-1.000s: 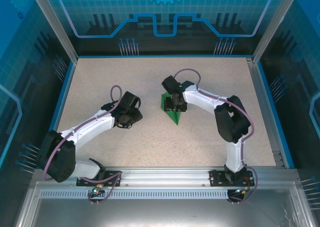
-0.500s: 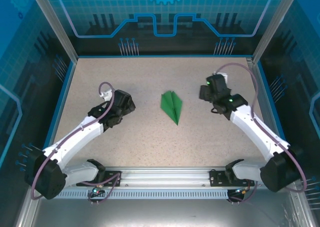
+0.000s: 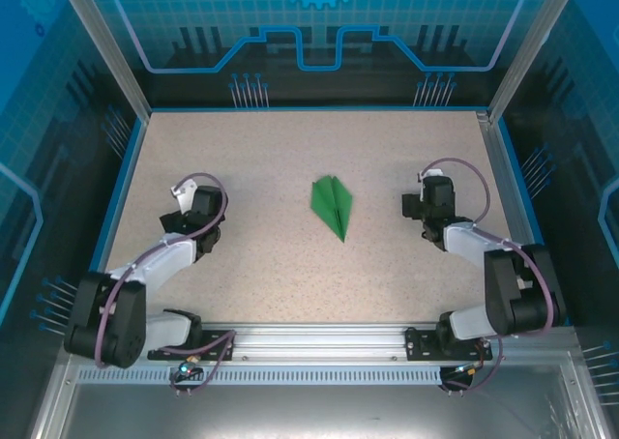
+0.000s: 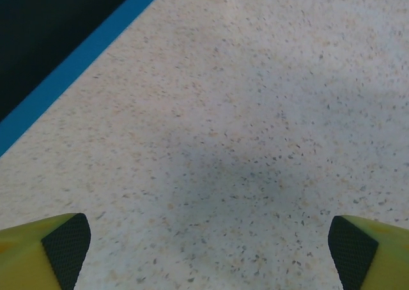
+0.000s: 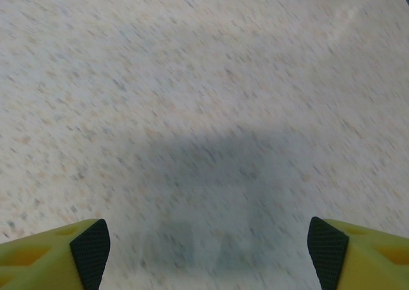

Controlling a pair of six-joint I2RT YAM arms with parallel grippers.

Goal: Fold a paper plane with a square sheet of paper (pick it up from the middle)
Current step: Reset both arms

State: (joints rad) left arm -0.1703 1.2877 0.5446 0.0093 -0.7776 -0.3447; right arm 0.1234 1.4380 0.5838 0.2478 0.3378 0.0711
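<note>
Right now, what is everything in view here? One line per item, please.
paper plane: 1, bright green, flat on the middle of the table, slim point toward the near edge, nothing touching it.
table: 1, speckled beige with a blue border.
mounting rail: 1, silver, along the near edge under the arm bases.
left gripper: 1, yellow fingers with black pads, open, over bare table left of the plane.
right gripper: 1, same colours, open, over bare table right of the plane.
</note>
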